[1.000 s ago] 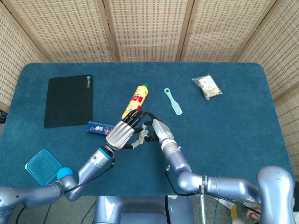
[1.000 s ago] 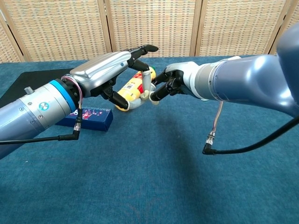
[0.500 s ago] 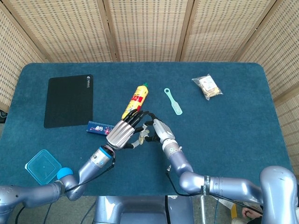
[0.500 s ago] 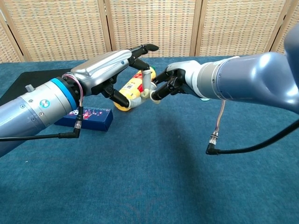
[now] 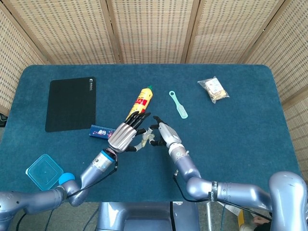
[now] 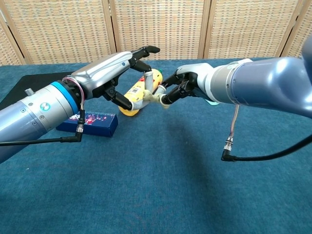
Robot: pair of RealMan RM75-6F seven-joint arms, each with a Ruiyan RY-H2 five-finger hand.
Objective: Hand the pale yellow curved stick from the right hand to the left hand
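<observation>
- While both arms reach in from the near edge, the two hands meet over the middle of the blue table (image 5: 240,125): one left hand (image 5: 124,136) and one right hand (image 5: 166,136).
- Between them is the single pale yellow curved stick (image 6: 148,94), raised off the cloth. The right hand pinches its lower end in its fingertips (image 6: 165,100); the left hand's dark fingers (image 6: 139,54) are closed around the upper part and grip it.
- Near the left corner lies one clear blue lidded box (image 5: 44,171).
- Left of the hands lies one small blue packet (image 5: 102,131), and beyond it one black mat (image 5: 71,102), close to the left edge.
- Just past the hands lies one yellow bottle (image 5: 140,102), and to its right one mint-green brush (image 5: 178,104).
- Far right sits one clear snack bag (image 5: 213,89), with open cloth along the right side and near the front.
</observation>
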